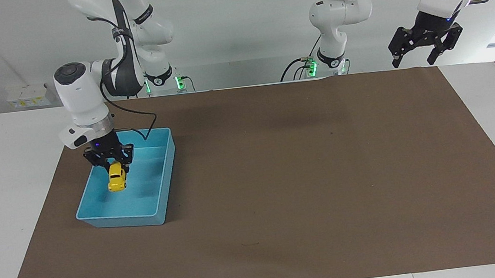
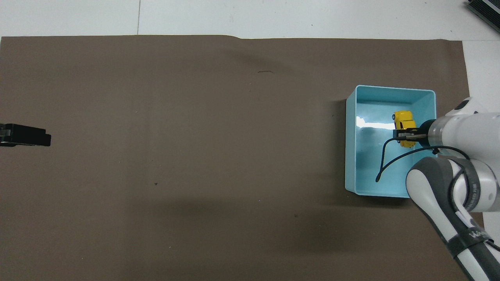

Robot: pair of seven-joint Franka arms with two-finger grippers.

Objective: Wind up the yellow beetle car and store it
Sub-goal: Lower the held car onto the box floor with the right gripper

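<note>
Right gripper (image 1: 111,163): over the light-blue bin (image 1: 164,176), jaws clamped on the yellow beetle car (image 1: 116,177).
Yellow beetle car: hangs roughly level inside the bin's rim, held above the floor; in the overhead view at the bin's 1 o'clock part.
Bin: on the brown mat (image 1: 307,174), at the right arm's end of the bench (image 1: 6,185).
Left gripper (image 1: 423,46): waits raised over the mat's edge at the left arm's end, jaws wide, holding nothing.

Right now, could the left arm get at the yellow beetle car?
Probably not. The yellow beetle car hangs in the shut right gripper over the light-blue bin, at the right arm's end. The left gripper waits open above its own end.
</note>
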